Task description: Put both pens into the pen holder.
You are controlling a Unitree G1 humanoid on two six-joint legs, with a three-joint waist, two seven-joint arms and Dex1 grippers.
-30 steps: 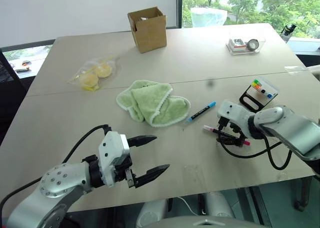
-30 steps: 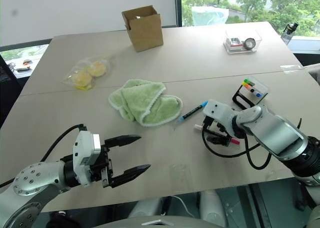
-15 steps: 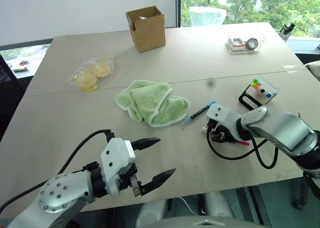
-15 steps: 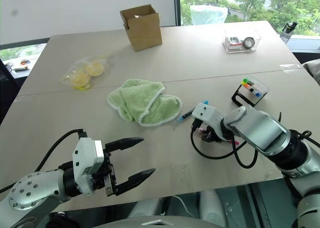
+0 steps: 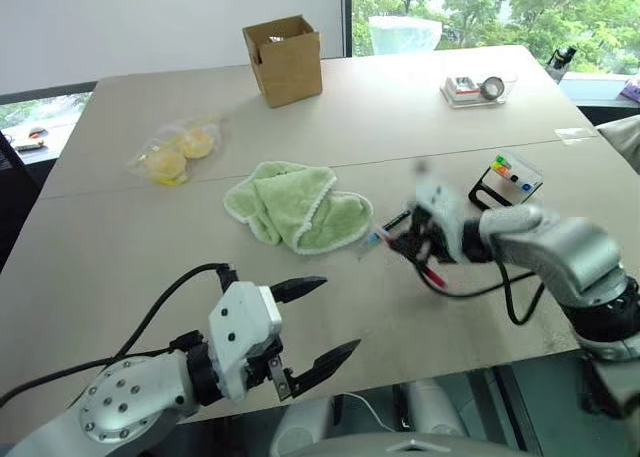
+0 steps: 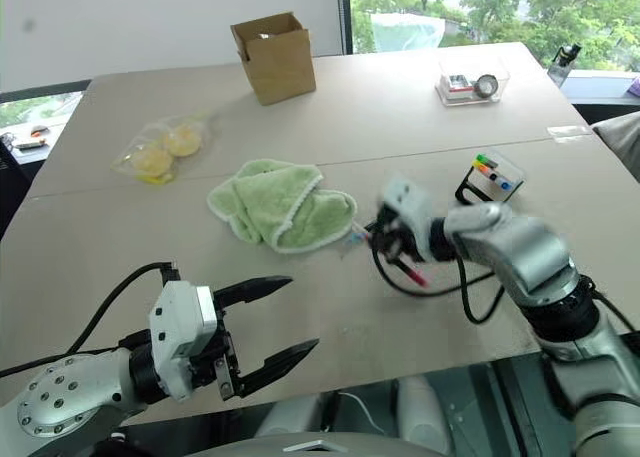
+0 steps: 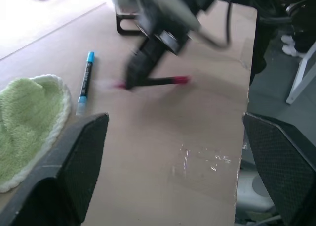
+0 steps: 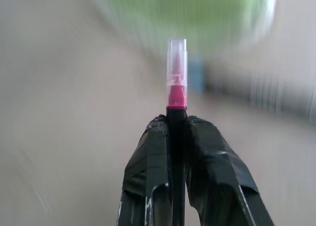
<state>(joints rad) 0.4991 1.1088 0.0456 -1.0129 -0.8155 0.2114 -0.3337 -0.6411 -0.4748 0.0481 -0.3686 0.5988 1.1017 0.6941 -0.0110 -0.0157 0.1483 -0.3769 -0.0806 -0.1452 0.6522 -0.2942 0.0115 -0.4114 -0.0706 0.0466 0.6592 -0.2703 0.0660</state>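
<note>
Broadly, wide beige tabletop [image 5: 120, 247], seam running across it. Green cloth [image 5: 298, 205] bunched near the middle, taken as landmark. Far behind cloth, brown cardboard box [image 5: 284, 59], flaps open. Behind cloth and to robot's left, clear bag of yellow fruit [image 5: 176, 151]. Far off to the right of cloth at the back, clear plastic tray [image 5: 473, 88] with small items inside. Right of cloth, well apart from it, pen holder [image 5: 507, 179]: black tilted rack, coloured tips in its pale top.

Right gripper [image 5: 421, 245] just right of cloth, blurred, fingers [image 8: 153, 171] clamped tight on pink-capped pen [image 8: 176, 95]; pen gripped along its black barrel, magenta section and clear cap sticking out past the fingertips. Blue-capped pen [image 7: 86, 80] flat on tabletop just beside cloth's right edge, between cloth and right gripper, apart from both.

Left gripper [image 5: 313, 326] well in front of cloth, near tabletop's near edge, fingers [image 5: 296, 288] spread wide, gripping nothing.
</note>
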